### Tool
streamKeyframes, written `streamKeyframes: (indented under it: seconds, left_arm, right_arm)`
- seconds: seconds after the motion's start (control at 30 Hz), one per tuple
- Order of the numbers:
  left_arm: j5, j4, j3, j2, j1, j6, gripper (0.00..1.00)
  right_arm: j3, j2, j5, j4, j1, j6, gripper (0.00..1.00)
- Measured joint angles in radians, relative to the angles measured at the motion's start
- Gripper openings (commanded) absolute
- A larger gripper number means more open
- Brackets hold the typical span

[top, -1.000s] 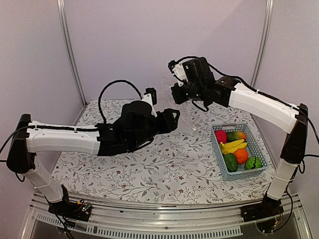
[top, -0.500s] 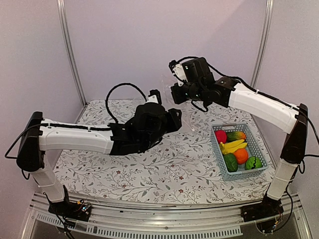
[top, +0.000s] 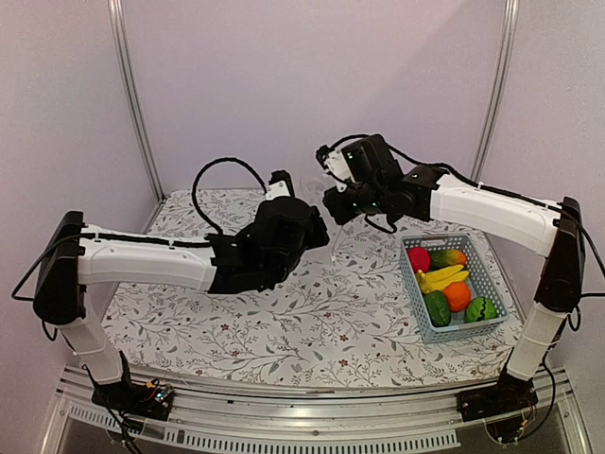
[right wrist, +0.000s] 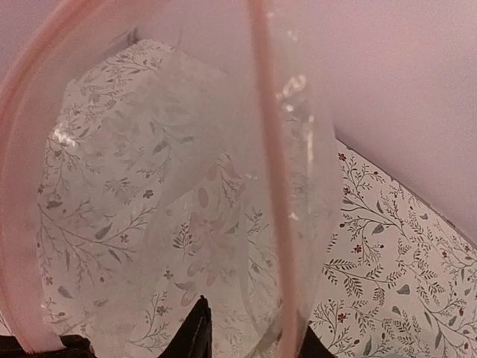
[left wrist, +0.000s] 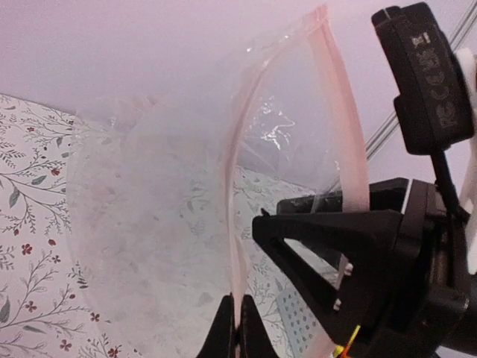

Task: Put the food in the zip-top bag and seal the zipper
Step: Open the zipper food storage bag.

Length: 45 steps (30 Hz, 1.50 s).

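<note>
The zip-top bag (left wrist: 149, 224) hangs clear and crinkly in the air over the back of the table, its mouth spread. My left gripper (left wrist: 237, 317) (top: 321, 227) is shut on one side of the pale pink zipper (left wrist: 232, 186). My right gripper (right wrist: 250, 335) (top: 333, 203) stands open just beside it, and the other zipper strip (right wrist: 272, 164) runs down between its parted fingers, close to the right one. The food lies in a light blue basket (top: 468, 328): red apple (top: 418, 258), mango (top: 449, 256), bananas (top: 441, 278), orange (top: 458, 295), dark green piece (top: 437, 307), striped green ball (top: 480, 309).
The table carries a floral cloth (top: 312, 322). The basket sits at its right side, near the right arm's base column (top: 558, 274). Pale walls and two metal posts (top: 132, 95) close off the back.
My left gripper has closed onto the zipper strip after reaching toward the bag. My right gripper's jaws have parted, and it has dropped slightly lower.
</note>
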Motion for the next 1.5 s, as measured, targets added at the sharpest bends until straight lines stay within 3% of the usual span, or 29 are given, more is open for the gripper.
streamKeyframes:
  seconds: [0.1, 0.33, 0.53, 0.67, 0.77, 0.87, 0.97, 1.07, 1.27, 1.5]
  left_arm:
    - [-0.012, 0.001, -0.018, -0.013, 0.0, 0.011, 0.0]
    - [-0.033, -0.006, -0.061, -0.051, 0.0, 0.017, 0.0]
    - [-0.033, -0.031, -0.085, -0.097, 0.0, 0.018, 0.0]
    - [0.007, -0.056, -0.084, -0.117, 0.0, 0.028, 0.0]
    - [0.035, -0.1, -0.08, -0.125, 0.0, 0.04, 0.0]
    - [0.061, -0.197, -0.052, -0.138, 0.002, 0.082, 0.0]
    - [0.087, -0.316, -0.014, -0.176, 0.016, 0.149, 0.0]
    - [0.093, -0.452, 0.035, -0.233, 0.049, 0.225, 0.0]
    - [0.059, -0.733, 0.099, -0.375, 0.134, 0.364, 0.0]
    - [-0.009, -0.985, 0.114, -0.451, 0.174, 0.495, 0.0]
  right_arm:
    - [-0.026, 0.0, -0.027, -0.002, 0.0, -0.014, 0.45]
    - [-0.041, 0.0, -0.044, -0.001, -0.02, -0.021, 0.39]
    - [-0.046, -0.004, -0.028, 0.0, -0.101, -0.021, 0.38]
    - [-0.069, -0.027, -0.052, 0.001, -0.124, -0.023, 0.47]
    - [-0.077, -0.055, -0.202, -0.007, -0.123, -0.052, 0.57]
    - [-0.076, -0.1, -0.41, -0.039, -0.123, -0.105, 0.78]
    - [-0.074, -0.185, -0.612, -0.092, -0.123, -0.159, 0.9]
    - [-0.074, -0.298, -0.739, -0.119, -0.121, -0.195, 0.93]
    - [-0.181, -0.543, -0.824, -0.123, -0.129, -0.263, 0.93]
    - [-0.377, -0.613, -0.848, -0.145, -0.231, -0.324, 0.97]
